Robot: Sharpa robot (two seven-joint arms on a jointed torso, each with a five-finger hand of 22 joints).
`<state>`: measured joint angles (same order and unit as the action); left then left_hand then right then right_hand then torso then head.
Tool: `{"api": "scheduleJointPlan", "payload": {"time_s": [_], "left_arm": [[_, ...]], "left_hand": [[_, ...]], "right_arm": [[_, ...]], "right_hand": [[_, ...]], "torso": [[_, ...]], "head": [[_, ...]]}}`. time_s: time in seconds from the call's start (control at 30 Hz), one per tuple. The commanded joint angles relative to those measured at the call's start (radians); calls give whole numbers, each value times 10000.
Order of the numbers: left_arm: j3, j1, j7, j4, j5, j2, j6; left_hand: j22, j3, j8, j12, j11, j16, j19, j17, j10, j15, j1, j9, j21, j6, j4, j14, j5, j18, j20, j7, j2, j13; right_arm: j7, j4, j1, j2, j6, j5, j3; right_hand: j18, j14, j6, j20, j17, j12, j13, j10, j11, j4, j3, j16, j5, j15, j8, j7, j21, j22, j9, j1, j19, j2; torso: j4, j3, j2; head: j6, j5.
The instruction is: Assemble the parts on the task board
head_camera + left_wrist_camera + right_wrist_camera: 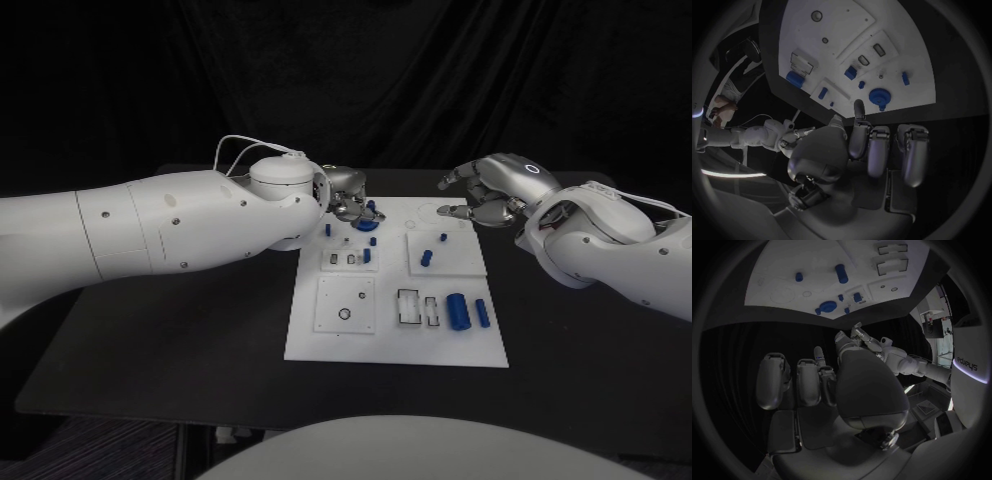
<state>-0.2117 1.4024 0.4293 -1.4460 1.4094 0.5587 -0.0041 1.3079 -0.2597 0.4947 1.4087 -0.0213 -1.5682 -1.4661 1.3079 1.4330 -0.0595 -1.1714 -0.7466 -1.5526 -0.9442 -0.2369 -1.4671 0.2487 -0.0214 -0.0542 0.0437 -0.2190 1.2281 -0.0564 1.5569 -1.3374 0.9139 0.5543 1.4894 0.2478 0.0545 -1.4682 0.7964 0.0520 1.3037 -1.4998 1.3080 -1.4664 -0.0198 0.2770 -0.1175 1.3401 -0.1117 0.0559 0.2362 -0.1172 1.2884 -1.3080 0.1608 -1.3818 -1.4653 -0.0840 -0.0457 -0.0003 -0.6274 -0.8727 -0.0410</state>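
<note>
Two hands at the far edge of the task board point(397, 345). Left hand point(346, 195): over the board's far left corner, above the blue gear point(365, 225); fingers loosely curled, nothing held. Blue cylinders point(459, 311): lying at the board's near right. Right hand point(498, 190): hovering off the far right corner, curled, empty. Risk: a descending left hand could knock the small neighbouring pegs.

Task board point(397, 345) far-left corner hidden behind left hand point(346, 195), small parts indistinct

Head cam overhead; wrists share task board point(320, 340).
</note>
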Motion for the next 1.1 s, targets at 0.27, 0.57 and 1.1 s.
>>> {"api": "scheduleJointPlan", "payload": {"time_s": [0.27, 0.57, 1.1], "left_arm": [[9, -35, 1410, 93, 83, -387, 1100], [8, -180, 1586, 171, 83, -518, 1609], [8, -573, 1585, 231, 83, -601, 1565]], "left_hand": [[2109, 183, -193, 1621, 383, -26, -583, 2629, 1378, -44, -93, -560, 51, 382, -73, -1037, 135, 70, 56, 71, 176, 3427], [2024, 229, -394, 1621, 324, -26, -506, 2629, 1378, 19, 207, -994, 108, 490, -428, -1037, 450, 45, -4, 127, 191, 3427], [1998, 288, -618, 1621, 279, -26, -480, 2629, 1378, 55, 699, -1444, 140, 601, -548, -1037, 808, 35, -44, 178, 66, 3427]], "right_arm": [[-230, -71, 97, -88, -270, 21, -7], [-241, -119, 144, -133, -335, 21, -8], [-215, -172, 202, -186, -380, 21, -8]], "right_hand": [[125, -499, 93, 71, -34, -10, 1400, -87, -98, -33, -48, -66, -199, -106, 46, -37, -68, -1237, -52, -48, 11, 96], [131, -497, 99, 93, -48, -4, 1390, -78, -113, -76, -54, -76, -426, -124, 53, -53, -92, -1235, -97, -112, 12, 118], [133, -499, 112, 107, -46, -3, 1388, -76, -133, -104, -58, -71, -607, -136, 61, -60, -104, -1238, -134, -152, 11, 136]], "torso": [[15, 67, -39], [27, 73, -75], [51, 106, -104]], "head": [[1, -22], [1, -45], [1, -18]]}}
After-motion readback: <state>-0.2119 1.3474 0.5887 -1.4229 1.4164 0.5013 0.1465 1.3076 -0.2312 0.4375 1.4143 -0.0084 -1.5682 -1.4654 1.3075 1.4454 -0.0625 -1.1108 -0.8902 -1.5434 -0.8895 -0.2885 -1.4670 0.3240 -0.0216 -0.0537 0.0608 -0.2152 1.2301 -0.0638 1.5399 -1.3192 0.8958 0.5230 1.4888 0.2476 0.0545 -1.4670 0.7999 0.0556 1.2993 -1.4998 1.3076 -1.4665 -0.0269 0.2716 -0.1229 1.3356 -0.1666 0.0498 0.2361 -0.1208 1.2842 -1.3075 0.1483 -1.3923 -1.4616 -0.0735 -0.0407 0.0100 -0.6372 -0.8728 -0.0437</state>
